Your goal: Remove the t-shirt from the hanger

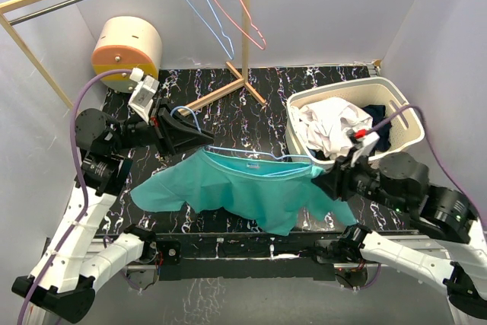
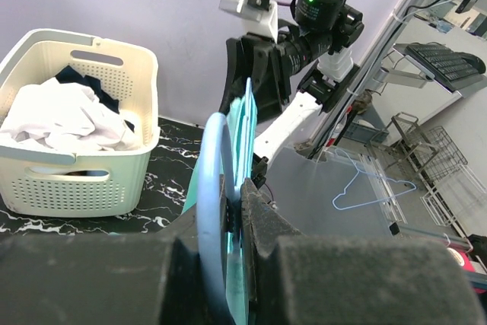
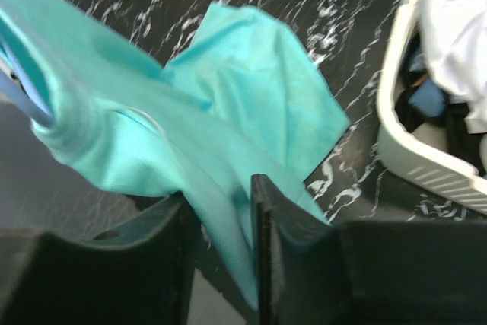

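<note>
table [image 1: 304, 85], black and veined with white, lies under the whole job, between the two arms. teal t-shirt [image 1: 243, 188] is stretched in the air over its near half, one sleeve drooping to the left and the hem sagging toward the front edge. it hangs this way because the hanger inside it is held at one end and the cloth is loose between parted fingers at the other. white basket [image 1: 407, 116] sits at the right rear with crumpled clothes [image 1: 327, 127] in it, probably where the shirt goes once it is free. blue hanger [image 1: 255, 159] runs through the neck opening, with its hook end on the left. left gripper [image 1: 199, 136] is closed on that hook loop. the left wrist view shows the loop clamped between the pads [image 2: 262, 218], so the frame has a fixed anchor. right gripper [image 1: 326, 180] is partly open around the fabric near the right shoulder, and its own view shows cloth bunched between the fingers [image 3: 266, 226]. my reading: the arms are set up for drawing the cloth sideways off the hanger, and the shirt is not yet off.
</note>
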`<state>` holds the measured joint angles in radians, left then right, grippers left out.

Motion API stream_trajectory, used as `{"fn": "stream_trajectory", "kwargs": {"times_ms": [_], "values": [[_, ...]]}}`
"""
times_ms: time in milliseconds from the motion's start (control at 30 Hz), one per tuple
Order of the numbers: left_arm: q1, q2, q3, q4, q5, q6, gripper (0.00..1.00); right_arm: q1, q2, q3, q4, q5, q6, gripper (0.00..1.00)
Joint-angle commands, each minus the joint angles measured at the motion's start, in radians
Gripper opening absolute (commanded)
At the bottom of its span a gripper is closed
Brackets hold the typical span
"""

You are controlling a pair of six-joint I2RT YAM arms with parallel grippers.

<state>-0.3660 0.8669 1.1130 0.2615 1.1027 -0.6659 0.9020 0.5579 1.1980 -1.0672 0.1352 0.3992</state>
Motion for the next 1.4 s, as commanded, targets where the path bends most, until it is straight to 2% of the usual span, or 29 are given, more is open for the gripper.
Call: {"fn": "stream_trajectory", "kwargs": {"times_ms": [0, 133, 433, 700, 1000, 1100, 1133, 1267, 1333, 1367], "values": [[0.002, 0.01, 0.025, 0.028, -0.031, 0.005, 0.0, 0.001, 0.068, 0.001, 0.056, -0.203, -0.046, 0.37], [0.002, 0.024, 0.032, -0.025, -0.024, 0.035, 0.0, 0.001, 0.07, 0.062, 0.041, -0.239, -0.077, 0.44], [0.002, 0.026, -0.035, 0.036, 0.083, 0.001, 0.0, 0.002, 0.13, 0.23, 0.161, -0.545, -0.145, 0.47], [0.002, 0.024, -0.072, 0.071, 0.126, -0.018, 0.0, 0.001, 0.279, 0.279, 0.25, -0.534, -0.214, 0.53], [0.002, 0.024, -0.07, 0.078, 0.128, -0.025, 0.0, 0.002, 0.408, 0.237, 0.301, -0.611, -0.248, 0.53], [0.002, 0.021, -0.071, 0.074, 0.128, -0.02, 0.0, 0.002, 0.418, 0.217, 0.301, -0.63, -0.245, 0.48], [0.002, 0.021, -0.073, 0.076, 0.127, -0.021, 0.0, 0.001, 0.42, 0.211, 0.3, -0.635, -0.245, 0.44], [0.002, 0.021, -0.072, 0.069, 0.116, -0.013, 0.0, 0.002, 0.424, 0.195, 0.292, -0.64, -0.242, 0.12], [0.002, 0.021, -0.067, 0.036, 0.094, 0.013, 0.0, 0.001, 0.415, 0.192, 0.288, -0.606, -0.233, 0.08], [0.002, 0.019, -0.063, -0.012, 0.074, 0.032, 0.06, 0.001, 0.407, 0.191, 0.286, -0.588, -0.231, 0.08]]}}
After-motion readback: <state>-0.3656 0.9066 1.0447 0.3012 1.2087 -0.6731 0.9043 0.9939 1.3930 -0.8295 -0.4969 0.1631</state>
